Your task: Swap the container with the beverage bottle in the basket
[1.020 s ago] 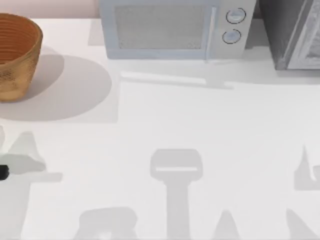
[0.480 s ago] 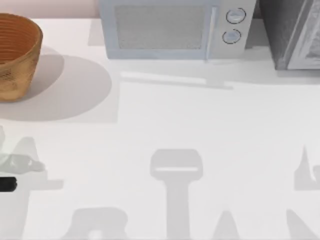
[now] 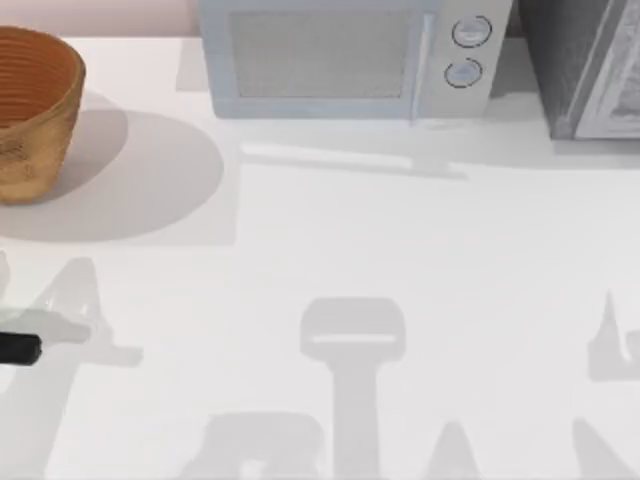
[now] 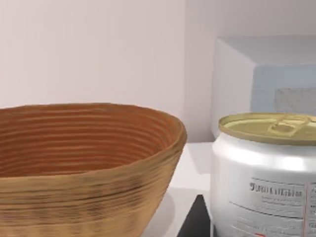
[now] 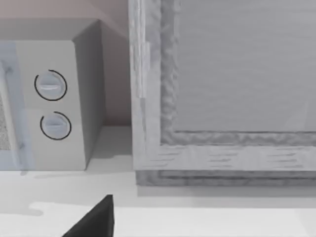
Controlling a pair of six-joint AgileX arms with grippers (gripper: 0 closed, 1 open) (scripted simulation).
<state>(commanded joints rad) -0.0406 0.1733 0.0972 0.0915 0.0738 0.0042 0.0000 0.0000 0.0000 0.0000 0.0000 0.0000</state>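
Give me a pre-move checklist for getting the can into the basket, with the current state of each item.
1. Basket upright at the table's far left, mouth open: ok.
2. Basket interior free of other things: cannot tell; the left wrist view shows part of the inside, not the bottom.
3. Beverage can upright, gold top up, close in front of the left wrist camera beside the basket: ok.
4. Left gripper at the table's left edge, grip on the can: cannot tell.
5. Microwave stands apart from the basket: ok.
6. Right gripper away, well back from the microwave: ok.
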